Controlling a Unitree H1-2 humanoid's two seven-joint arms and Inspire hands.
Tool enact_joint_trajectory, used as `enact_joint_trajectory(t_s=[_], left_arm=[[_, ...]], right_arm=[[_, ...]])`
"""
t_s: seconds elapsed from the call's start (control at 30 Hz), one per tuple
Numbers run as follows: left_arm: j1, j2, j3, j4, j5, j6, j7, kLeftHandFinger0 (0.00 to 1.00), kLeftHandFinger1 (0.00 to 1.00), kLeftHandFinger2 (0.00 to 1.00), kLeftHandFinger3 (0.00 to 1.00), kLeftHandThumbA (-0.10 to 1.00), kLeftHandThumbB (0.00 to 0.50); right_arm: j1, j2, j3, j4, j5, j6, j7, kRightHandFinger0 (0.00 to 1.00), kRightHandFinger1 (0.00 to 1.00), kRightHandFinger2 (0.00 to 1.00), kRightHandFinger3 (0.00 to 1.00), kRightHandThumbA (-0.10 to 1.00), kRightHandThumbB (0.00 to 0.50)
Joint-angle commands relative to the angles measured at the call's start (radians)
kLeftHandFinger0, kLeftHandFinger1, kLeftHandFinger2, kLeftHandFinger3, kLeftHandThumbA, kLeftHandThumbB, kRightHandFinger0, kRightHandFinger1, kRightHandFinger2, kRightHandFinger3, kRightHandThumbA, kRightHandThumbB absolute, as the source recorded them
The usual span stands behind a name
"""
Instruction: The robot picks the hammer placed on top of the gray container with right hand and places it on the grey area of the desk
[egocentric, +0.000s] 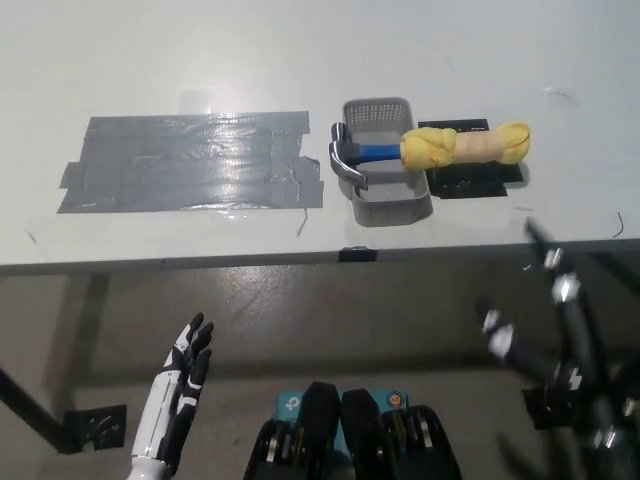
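Shiny metal heads the hammer (349, 157), yellow cloth wraps its handle, over a perforated plastic container (388, 205) beside glossy, wrinkled grey tape (190, 162) on the matt table (120, 60).

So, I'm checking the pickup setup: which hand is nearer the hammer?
Right. The black right hand is raised above desk height, just right of the hammer lying across the gray container. The white left hand rests far off, lower left.

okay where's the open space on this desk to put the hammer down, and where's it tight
Open: the grey taped area, left of the gray container, with nothing lying on it, and the white desk right of the black patch. Tight: around the container, where the hammer lies across its rim.
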Motion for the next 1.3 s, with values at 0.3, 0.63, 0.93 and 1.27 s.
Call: enact_joint_trajectory(t_s=[0.3,0.63,0.93,1.27], left_arm=[[-0.014,0.008,-0.002,-0.023,0.015,-0.032,0.015,1.00,1.00,1.00,1.00,0.94,0.065],[-0.022,0.012,0.000,-0.017,0.013,-0.032,0.012,1.00,1.00,1.00,1.00,0.96,0.068],[-0.026,0.013,-0.002,-0.016,0.008,-0.030,0.007,1.00,1.00,1.00,1.00,0.96,0.072],[-0.026,0.017,-0.007,-0.016,0.009,-0.031,0.003,1.00,1.00,1.00,1.00,0.95,0.074]], right_arm=[[-0.534,-0.249,0.139,0.236,-0.290,0.326,0.221,1.00,1.00,1.00,1.00,0.94,0.353],[-0.760,-0.276,0.286,0.493,-0.335,0.415,0.327,1.00,1.00,1.00,1.00,1.00,0.405],[-0.834,-0.253,0.357,0.640,-0.346,0.399,0.333,1.00,1.00,1.00,1.00,1.00,0.475],[-0.876,-0.197,0.388,0.767,-0.347,0.401,0.317,1.00,1.00,1.00,1.00,1.00,0.447]])
